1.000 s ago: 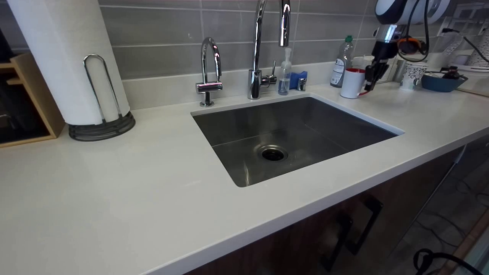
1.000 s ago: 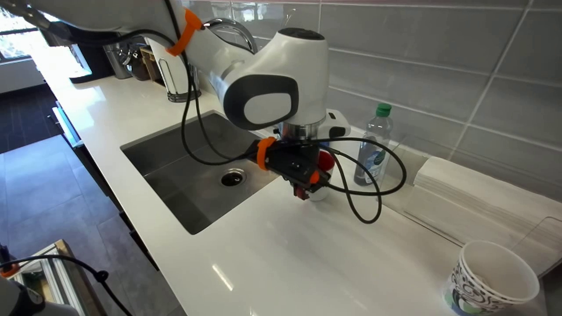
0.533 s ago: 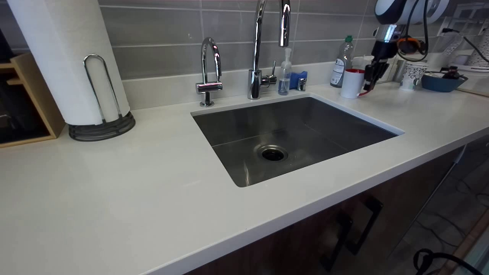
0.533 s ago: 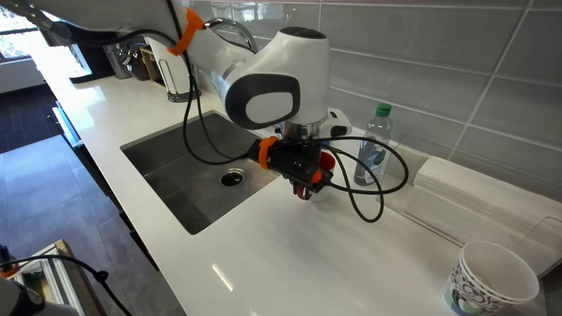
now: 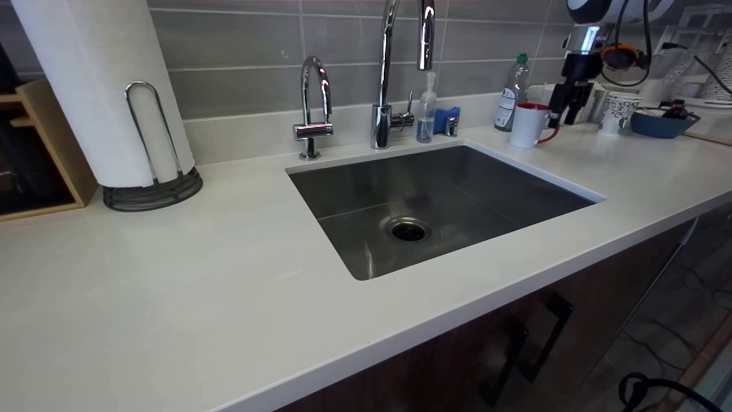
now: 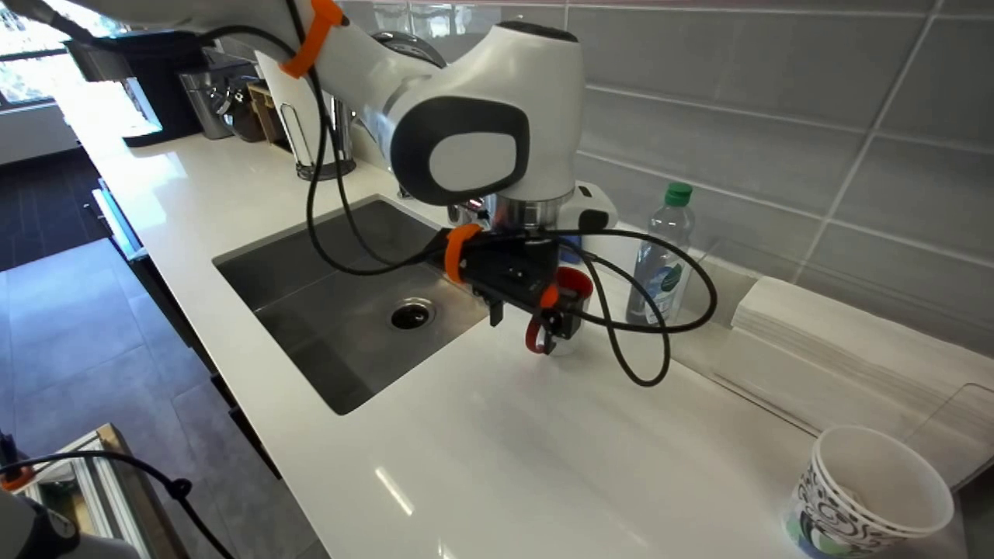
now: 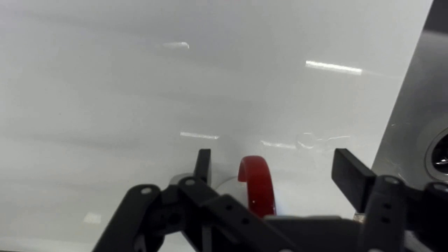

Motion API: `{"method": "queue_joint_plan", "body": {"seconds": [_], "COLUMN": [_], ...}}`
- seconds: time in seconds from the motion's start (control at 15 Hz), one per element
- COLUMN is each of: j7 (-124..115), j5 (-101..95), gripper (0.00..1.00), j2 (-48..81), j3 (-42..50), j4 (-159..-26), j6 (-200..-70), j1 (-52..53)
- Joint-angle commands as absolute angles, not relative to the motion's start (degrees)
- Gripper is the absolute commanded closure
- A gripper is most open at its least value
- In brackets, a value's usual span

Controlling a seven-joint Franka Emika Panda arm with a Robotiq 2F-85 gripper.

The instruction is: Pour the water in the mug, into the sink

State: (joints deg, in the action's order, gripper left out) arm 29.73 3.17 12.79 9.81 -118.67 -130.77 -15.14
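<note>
The white mug with its red inside stands upright on the counter beside the sink. Its red handle points toward the gripper. Wide open, my gripper hangs over the handle, which lies between the two fingers, closer to the left one in the wrist view and gripped by neither. An exterior view also shows the spread gripper, one finger near the handle and the other toward the sink's edge. Any water inside the mug is hidden from these angles.
A green-capped bottle stands just behind the mug. The tall faucet and a soap pump rise behind the sink. Farther along the counter are paper cups and a blue bowl.
The fingers, close together at the mug's handle before, have spread apart and let the handle free. The gripper has risen slightly. The mug has stayed where it was.
</note>
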Motion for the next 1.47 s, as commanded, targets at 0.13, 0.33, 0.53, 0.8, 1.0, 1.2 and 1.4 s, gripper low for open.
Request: {"method": "queue_joint_plan", "body": {"seconds": [0.13,0.33,0.53,0.8,1.0,1.2,1.4], "j7": [17.5,10.0,4.8,0.7,2.8,2.6,2.6], "j5": [1.9,-0.4,-4.5,-8.7,-8.9,-9.7,-9.7], "gripper": [0.00,0.00,0.00,0.00,0.00,0.00,0.00], "j2": [-0.8,-7.4,-13.8,-20.7,-18.9,-20.8,-20.8], "j3": [10.3,10.1,9.3,7.9,8.5,8.2,8.2], "j4": [-128.6,-133.1,-137.0,-140.9,-139.2,-140.6,-140.8], "j6": [-132.6,-133.5,-131.8,-130.3,-130.9,-131.0,-131.1], "j1": [-13.4,-12.6,-12.3,-12.5,-12.0,-12.0,-12.0]}}
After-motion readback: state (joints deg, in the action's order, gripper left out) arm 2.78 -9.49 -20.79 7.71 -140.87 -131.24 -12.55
